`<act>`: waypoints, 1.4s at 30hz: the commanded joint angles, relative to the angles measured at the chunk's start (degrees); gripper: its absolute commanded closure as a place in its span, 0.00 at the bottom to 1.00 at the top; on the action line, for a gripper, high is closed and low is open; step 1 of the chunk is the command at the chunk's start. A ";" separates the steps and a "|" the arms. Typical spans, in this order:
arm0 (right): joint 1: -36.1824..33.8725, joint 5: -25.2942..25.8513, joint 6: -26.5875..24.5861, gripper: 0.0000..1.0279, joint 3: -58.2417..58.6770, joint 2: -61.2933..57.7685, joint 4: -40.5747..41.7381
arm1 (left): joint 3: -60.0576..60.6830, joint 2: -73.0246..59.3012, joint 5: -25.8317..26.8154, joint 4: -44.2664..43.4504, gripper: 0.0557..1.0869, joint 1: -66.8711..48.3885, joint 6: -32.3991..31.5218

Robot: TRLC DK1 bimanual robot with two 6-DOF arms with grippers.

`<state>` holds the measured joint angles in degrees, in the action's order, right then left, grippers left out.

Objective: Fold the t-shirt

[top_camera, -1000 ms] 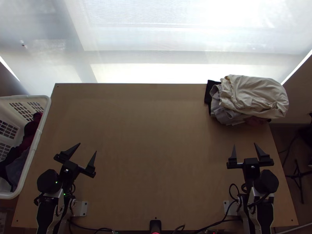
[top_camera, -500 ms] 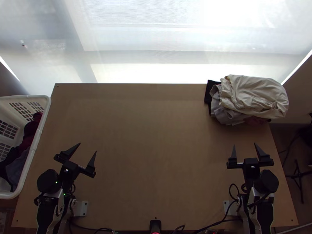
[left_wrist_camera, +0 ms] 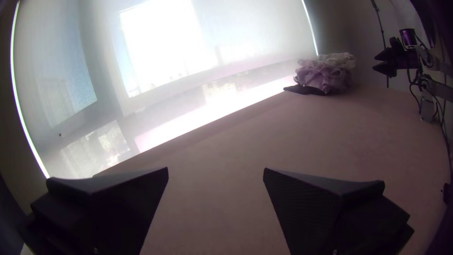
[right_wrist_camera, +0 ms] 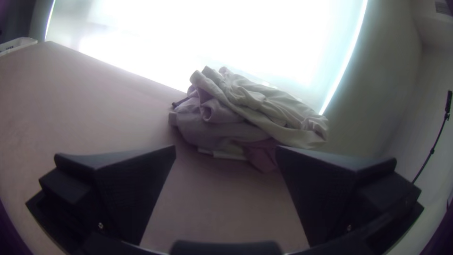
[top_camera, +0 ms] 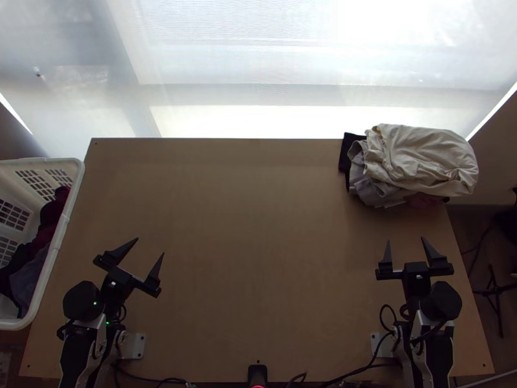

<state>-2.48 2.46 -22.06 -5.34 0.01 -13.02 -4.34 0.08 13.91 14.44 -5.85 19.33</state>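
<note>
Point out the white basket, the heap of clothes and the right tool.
White basket [top_camera: 64,223]: top view, on its rim.
Heap of clothes [top_camera: 420,155]: top view, on the cream cloth on top.
Right tool [top_camera: 406,240]: top view, midway between its open fingertips.

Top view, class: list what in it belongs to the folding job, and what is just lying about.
Job:
- left gripper, open
- right gripper, open
- clothes pile and white basket of clothes; either may hold the t-shirt, I can't tell

Lying about:
- cable
- black stand
</note>
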 commanded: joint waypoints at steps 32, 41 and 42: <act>36.14 -1.40 10.38 0.04 -0.02 0.08 -0.26 | 0.03 0.01 0.24 0.07 0.05 -1.36 0.00; 37.11 -1.40 10.38 0.04 -0.02 0.08 -0.26 | -0.06 0.01 0.24 0.07 0.05 -2.15 0.00; 37.11 -1.32 10.29 0.04 -0.02 0.08 -0.26 | -0.06 0.01 0.24 0.07 0.05 -2.15 0.00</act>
<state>33.58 1.08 -13.04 -5.34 0.08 -13.32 -4.34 0.08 14.15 14.50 -7.70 19.33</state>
